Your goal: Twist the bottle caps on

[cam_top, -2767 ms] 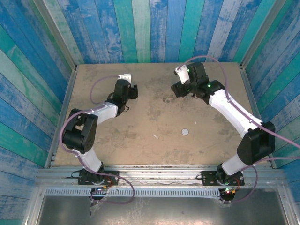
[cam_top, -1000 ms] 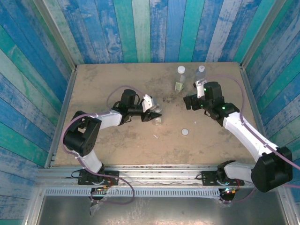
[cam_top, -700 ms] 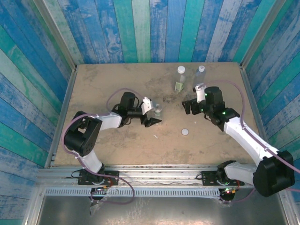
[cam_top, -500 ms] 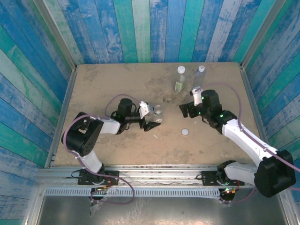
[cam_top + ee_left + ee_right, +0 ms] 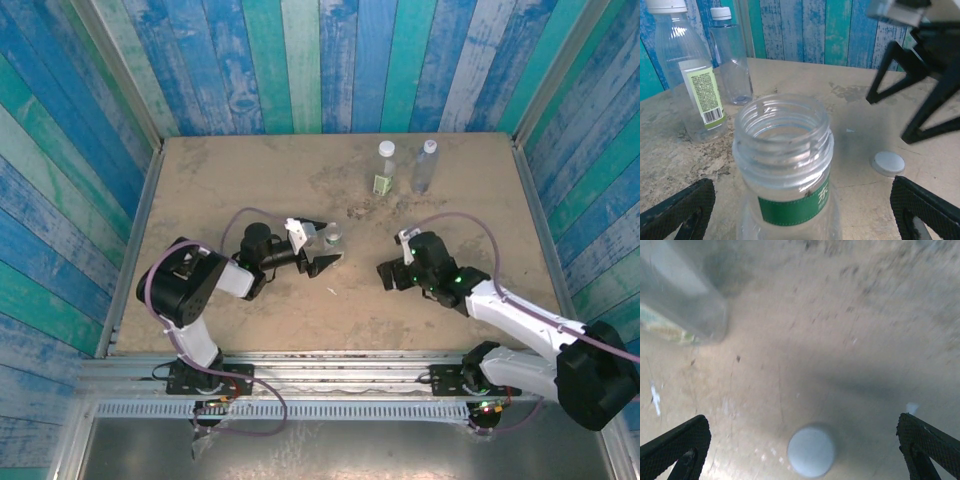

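A short clear bottle [image 5: 782, 150] with a green label and an open threaded neck stands upright between the spread fingers of my left gripper [image 5: 800, 212], which touch nothing. From above, the short bottle [image 5: 333, 240] stands mid-table with my left gripper [image 5: 328, 244] open around it. A loose white cap [image 5: 811, 450] lies flat on the table between the wide-open fingers of my right gripper [image 5: 802, 452]. The same cap [image 5: 888, 163] lies right of the bottle. My right gripper [image 5: 390, 275] hangs low over the cap's spot.
Two capped bottles stand at the back: a taller one with a pale green label [image 5: 386, 167] and a blue-tinted one [image 5: 427, 165]. Blue and green plank walls [image 5: 300, 60] close in the tan table [image 5: 230, 180] on three sides.
My left gripper has moved to the upright short bottle and opened wider around it. My right arm has swung toward the near side and lowered over the loose cap.
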